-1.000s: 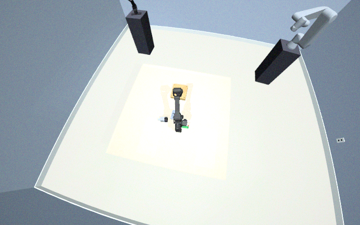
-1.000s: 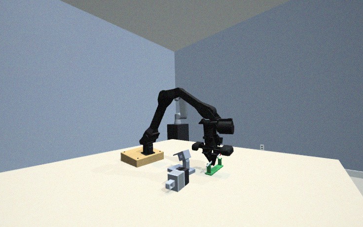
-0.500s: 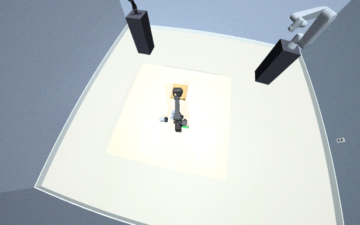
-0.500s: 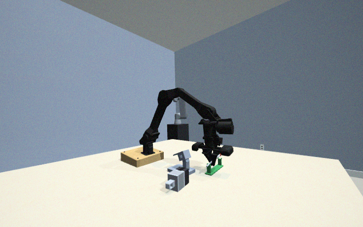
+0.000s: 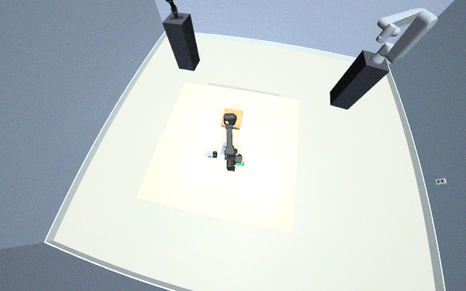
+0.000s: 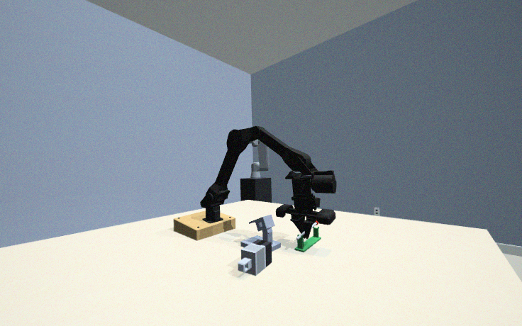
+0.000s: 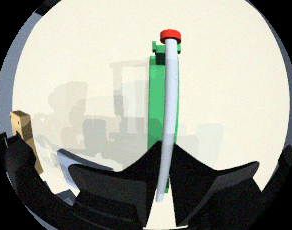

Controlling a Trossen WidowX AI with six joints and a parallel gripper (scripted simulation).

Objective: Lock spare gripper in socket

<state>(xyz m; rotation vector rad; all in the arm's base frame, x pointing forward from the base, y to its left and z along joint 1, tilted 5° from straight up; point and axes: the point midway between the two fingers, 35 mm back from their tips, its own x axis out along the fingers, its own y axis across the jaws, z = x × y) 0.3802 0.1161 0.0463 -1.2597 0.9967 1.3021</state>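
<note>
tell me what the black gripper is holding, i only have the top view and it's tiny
Observer: The gripper is shut on a thin white pin with a red cap.
Operator: where is it relative to the green thing
Observer: The wrist view shows the pin lined up lengthwise over the green two-post rack; contact is unclear.
Operator: spare gripper docked yet
Observer: No, the grey blocky spare gripper lies on the table beside the grey mount.

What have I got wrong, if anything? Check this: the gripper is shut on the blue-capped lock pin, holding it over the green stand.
The cap colour is wrong. The wrist view shows the gripper shut on the lock pin, whose cap is red, not blue, held over the green stand.
</note>
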